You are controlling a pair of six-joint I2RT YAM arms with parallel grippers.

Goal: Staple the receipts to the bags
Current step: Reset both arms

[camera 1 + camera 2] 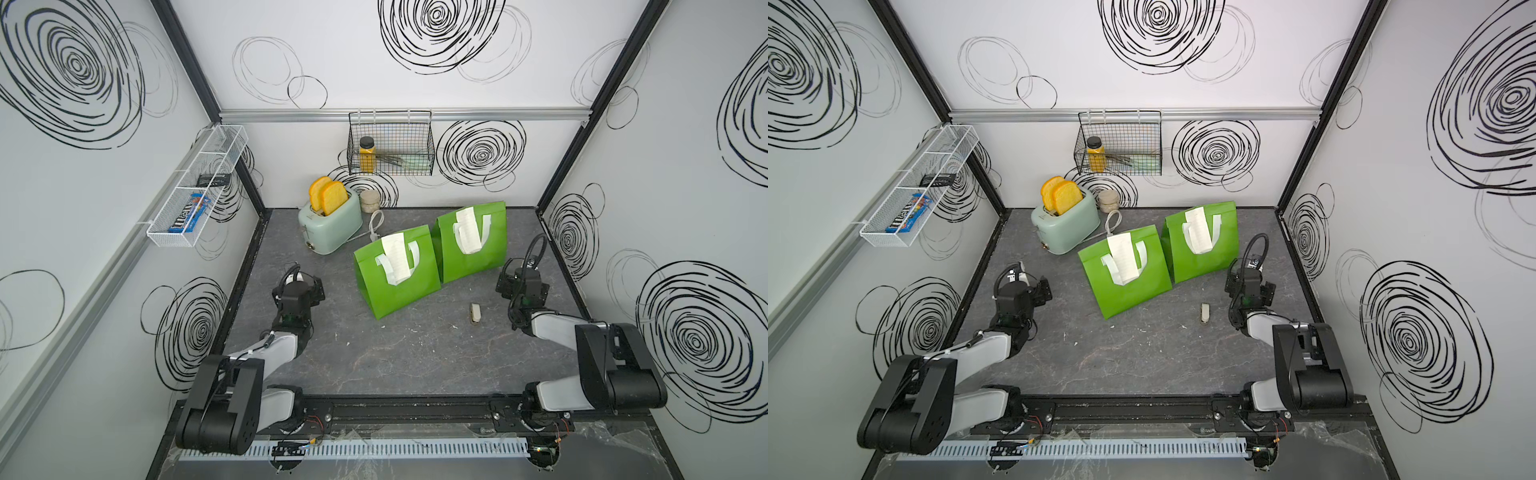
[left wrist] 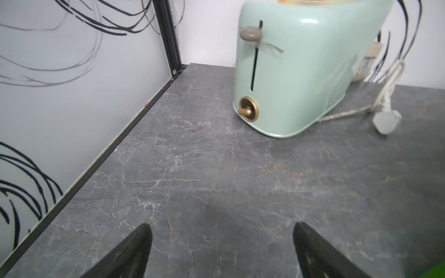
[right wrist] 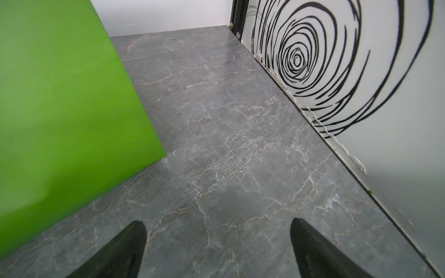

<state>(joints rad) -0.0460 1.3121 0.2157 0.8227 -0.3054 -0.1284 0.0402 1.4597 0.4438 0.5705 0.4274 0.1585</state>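
Both arms sit low at the sides of the dark grey marbled worktop (image 1: pixel 415 353), which I judge keeps the middle clear; the left gripper (image 2: pixel 221 226) is spread wide with nothing between its jaws, and the right gripper (image 3: pixel 218 221) is likewise spread wide and empty. The nearer bright green flat-fronted tote bag (image 1: pixel 386 295) lies between the two grippers, standing upright with its broad face to the front; the farther green tote bag (image 1: pixel 490 249) sits just beside the right gripper, ahead of it and on its inner side, its green flank filling part of the right wrist view. A long narrow white paper receipt (image 1: pixel 397 257) lies down each front between the white strap handles, the second receipt (image 1: pixel 467 230) on the farther bag; the slope seems to carry the paper while its top end meets the bag's upper edge, where a stapler could bite; whether staples are in cannot be told. A small pale grey stapler (image 1: pixel 475 313) lies free, near the right gripper, inward and behind it, likely the easier reach for that arm. A mint green toaster (image 2: pixel 301 72) stands ahead of the left gripper, apart from it.
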